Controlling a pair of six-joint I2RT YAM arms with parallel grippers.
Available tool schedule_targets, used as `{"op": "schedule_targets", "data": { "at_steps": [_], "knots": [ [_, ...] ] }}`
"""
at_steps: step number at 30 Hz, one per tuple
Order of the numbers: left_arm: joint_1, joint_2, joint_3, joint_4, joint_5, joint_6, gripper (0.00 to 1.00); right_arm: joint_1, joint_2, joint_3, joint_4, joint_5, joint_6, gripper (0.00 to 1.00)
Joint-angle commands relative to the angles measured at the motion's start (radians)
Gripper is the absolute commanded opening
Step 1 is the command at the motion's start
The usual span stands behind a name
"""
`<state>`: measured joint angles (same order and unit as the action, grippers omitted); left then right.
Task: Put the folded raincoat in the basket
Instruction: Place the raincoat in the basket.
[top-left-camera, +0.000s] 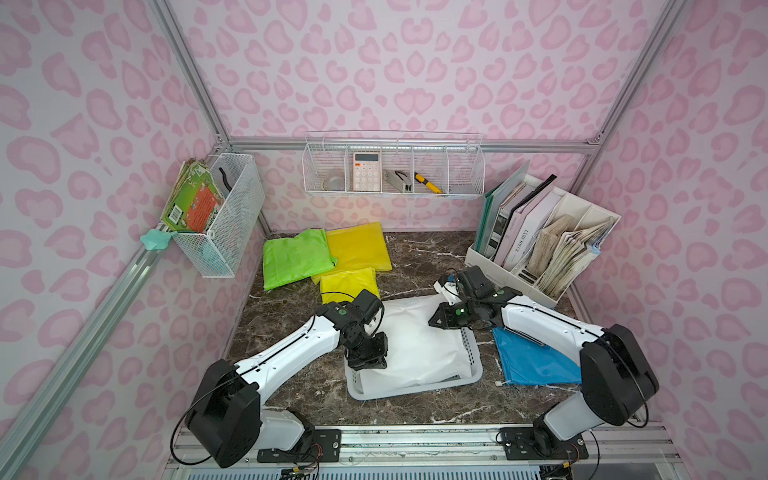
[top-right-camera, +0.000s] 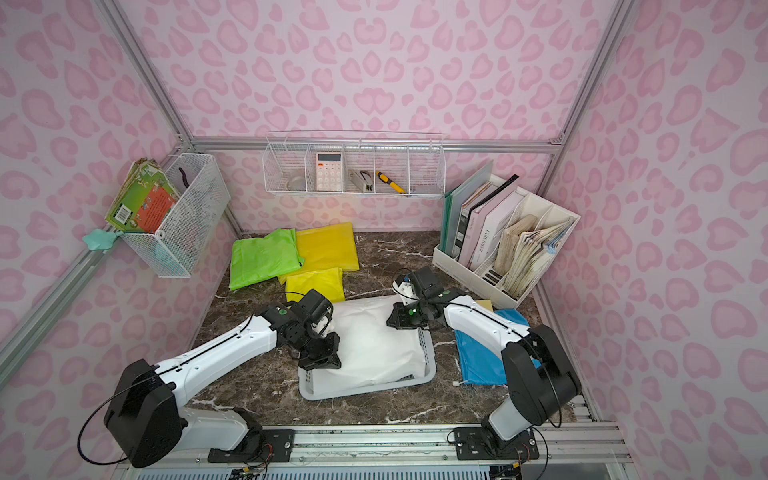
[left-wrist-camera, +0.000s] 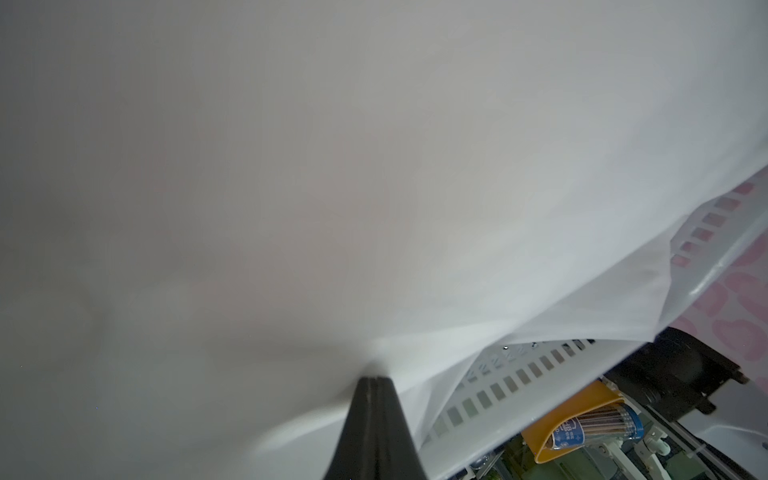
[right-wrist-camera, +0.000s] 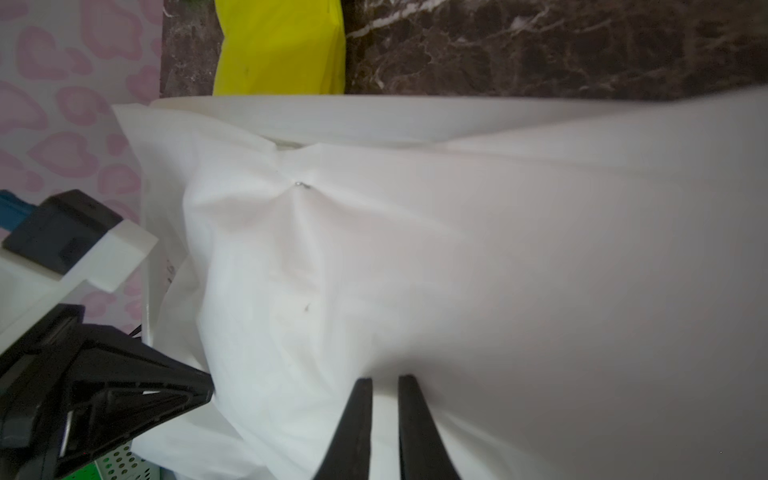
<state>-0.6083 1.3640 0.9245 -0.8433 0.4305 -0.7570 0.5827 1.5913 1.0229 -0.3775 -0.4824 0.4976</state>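
The raincoat (top-left-camera: 419, 340) sits in the basket (top-left-camera: 470, 347), left gripper (left-wrist-camera: 372, 377) pinching its eight o'clock edge, right gripper (right-wrist-camera: 384, 378) slightly open at two.

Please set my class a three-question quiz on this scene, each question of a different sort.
1. True or false: the basket is empty.
2. Which raincoat does the left tool grip? A green; B white; C yellow.
3. Fill in: the blue raincoat lies beside the basket, partly under the ___ arm.
Key: 1 false; 2 B, the white raincoat; 3 right.
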Motion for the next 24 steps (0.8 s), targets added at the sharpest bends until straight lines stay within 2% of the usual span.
{"op": "schedule_targets", "data": {
  "at_steps": [1,9,13,17,20,24],
  "knots": [
    [-0.002,-0.004,-0.041,-0.009,-0.010,-0.022,0.00,-0.005,0.045,-0.007,0.036,0.091,0.003,0.15],
    [-0.003,0.004,-0.052,-0.066,-0.053,-0.012,0.00,0.006,0.088,0.026,0.013,0.257,-0.007,0.15],
    [-0.004,0.012,0.040,-0.115,-0.088,0.013,0.00,0.026,0.035,0.049,0.039,0.198,-0.023,0.17],
    [-0.003,0.005,0.175,-0.081,-0.060,0.040,0.00,0.060,-0.026,0.063,0.066,0.153,-0.032,0.21],
    [-0.001,0.076,0.278,-0.070,-0.099,0.060,0.00,0.067,-0.026,0.053,0.094,0.126,-0.002,0.20],
    [0.022,0.254,0.400,-0.080,-0.179,0.070,0.00,0.068,0.009,0.048,0.109,0.143,0.028,0.19]
  ]
}}
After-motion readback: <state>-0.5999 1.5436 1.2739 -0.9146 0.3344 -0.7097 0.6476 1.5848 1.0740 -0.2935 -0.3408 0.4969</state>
